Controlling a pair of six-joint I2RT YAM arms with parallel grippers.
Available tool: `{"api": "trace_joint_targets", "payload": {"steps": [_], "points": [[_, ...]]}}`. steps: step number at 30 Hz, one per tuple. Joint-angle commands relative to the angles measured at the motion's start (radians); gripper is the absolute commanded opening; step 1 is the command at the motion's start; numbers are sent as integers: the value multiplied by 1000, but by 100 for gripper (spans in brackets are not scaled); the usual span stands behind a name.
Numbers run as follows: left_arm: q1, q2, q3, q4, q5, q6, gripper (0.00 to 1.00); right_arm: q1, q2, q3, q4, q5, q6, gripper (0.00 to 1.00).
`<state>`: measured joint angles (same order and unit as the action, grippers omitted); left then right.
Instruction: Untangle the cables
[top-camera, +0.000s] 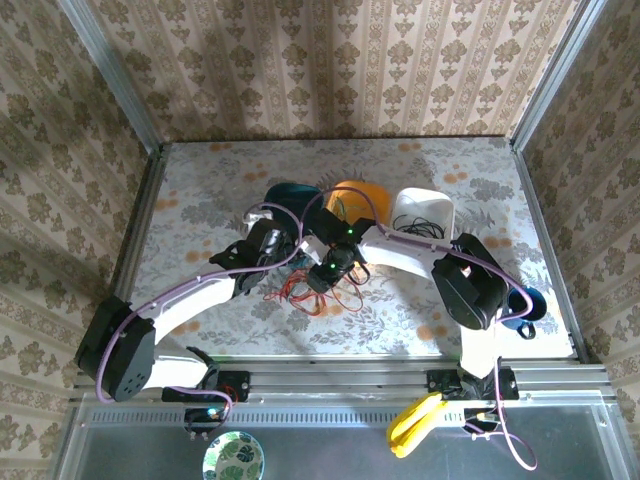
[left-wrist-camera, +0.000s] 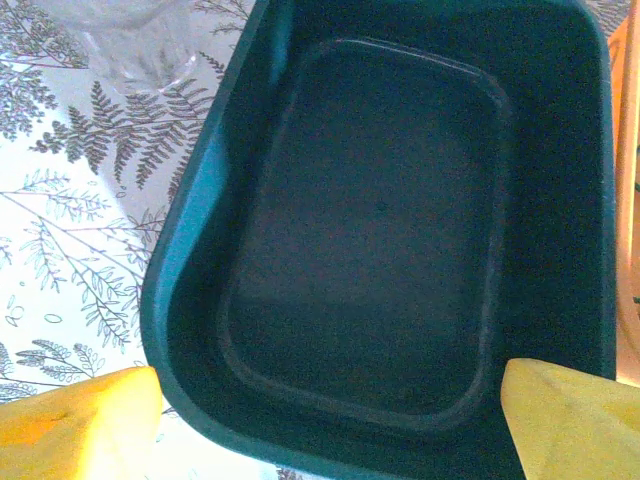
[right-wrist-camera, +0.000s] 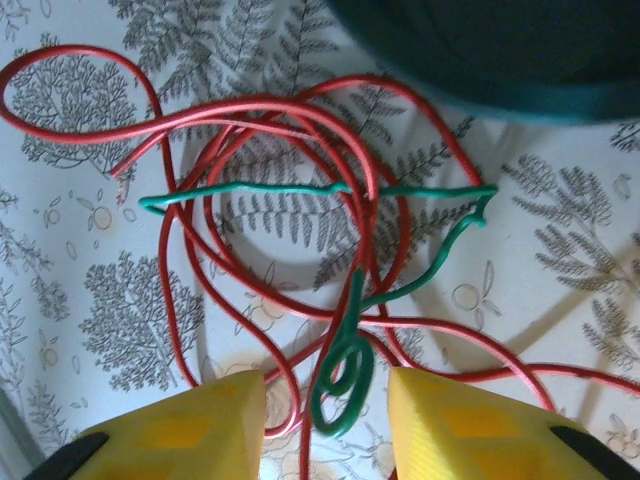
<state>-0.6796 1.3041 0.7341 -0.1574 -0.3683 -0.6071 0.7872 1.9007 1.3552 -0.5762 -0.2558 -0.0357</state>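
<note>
Floral-print table (top-camera: 200, 190) w/ patterned walls around. Right claw (right-wrist-camera: 325, 400) is spread, gripping nothing, fingers either side of a small coil of green cable (right-wrist-camera: 357, 300). That's tangled w/ loops of red cable (right-wrist-camera: 262, 104), left of table centre toward the near edge. Left claw (left-wrist-camera: 325, 415) is spread, over dark teal tub (left-wrist-camera: 380, 220). Orange bowl (top-camera: 360, 195) and white bowl (top-camera: 425, 205) sit beyond; blue mug (top-camera: 525, 310) is by the right edge.

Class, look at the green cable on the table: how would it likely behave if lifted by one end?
The green cable looks floppy: it lies in bends and a small loop, so it would probably sag. It crosses the red cables, so lifting may drag them along. Being so thin, it seems light.
</note>
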Motion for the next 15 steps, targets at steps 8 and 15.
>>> {"api": "trace_joint_targets", "payload": {"steps": [8,15], "points": [[-18,-9,4,26,48,25,89,-42,-49,-1,131,-4,14,1],[-38,45,32,64,85,56,89,-57,-214,-76,149,10,23,0]]}}
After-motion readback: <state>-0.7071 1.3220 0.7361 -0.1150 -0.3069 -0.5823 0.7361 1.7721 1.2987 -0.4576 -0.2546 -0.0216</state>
